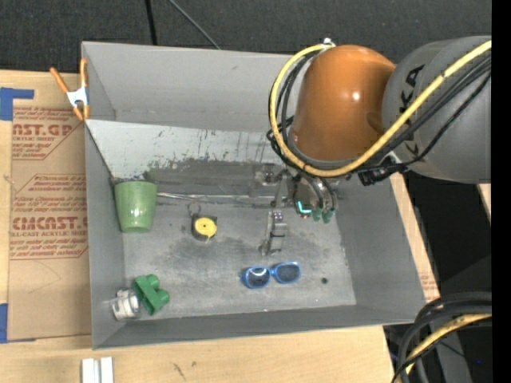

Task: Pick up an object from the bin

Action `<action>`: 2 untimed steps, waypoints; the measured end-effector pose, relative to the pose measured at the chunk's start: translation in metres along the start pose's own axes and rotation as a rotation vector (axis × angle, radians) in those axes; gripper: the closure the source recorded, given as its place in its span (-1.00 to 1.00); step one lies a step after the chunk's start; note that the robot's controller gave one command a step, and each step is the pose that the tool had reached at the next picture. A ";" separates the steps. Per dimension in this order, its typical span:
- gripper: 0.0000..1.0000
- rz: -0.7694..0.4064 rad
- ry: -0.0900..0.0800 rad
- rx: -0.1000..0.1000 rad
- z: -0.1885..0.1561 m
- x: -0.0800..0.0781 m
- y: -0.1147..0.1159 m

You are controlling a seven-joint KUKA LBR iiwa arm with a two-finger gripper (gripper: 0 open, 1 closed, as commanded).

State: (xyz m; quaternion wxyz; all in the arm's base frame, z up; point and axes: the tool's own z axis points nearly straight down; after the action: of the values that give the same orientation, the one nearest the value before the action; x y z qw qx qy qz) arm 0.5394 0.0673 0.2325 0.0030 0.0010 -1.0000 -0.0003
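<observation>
Scuffed grey metal makes up the bin [184,86], its floor scratched and mostly bare. From the camera above, my gripper [276,244] hangs just behind a small pair of blue glasses [271,274] that lies flat on the floor, near them but not touching. Whether it is spread or pressed together I cannot tell. Left of the glasses and a little farther back sits a small yellow disc [204,228]. Well to their left is a green cup [135,204], and in the corner to their front left a green piece with a silvery end [142,296]. The glasses look the likeliest pick: light, stiff plastic with probably slick lenses, best taken across the narrow bridge.
</observation>
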 end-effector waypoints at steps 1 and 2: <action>-1.00 -0.209 0.000 0.001 0.102 0.025 -0.016; -1.00 -0.325 -0.001 0.001 0.153 0.034 -0.021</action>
State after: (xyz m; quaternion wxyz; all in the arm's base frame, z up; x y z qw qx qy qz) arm 0.5047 0.0466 0.0797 0.0023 0.1627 -0.9867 -0.0003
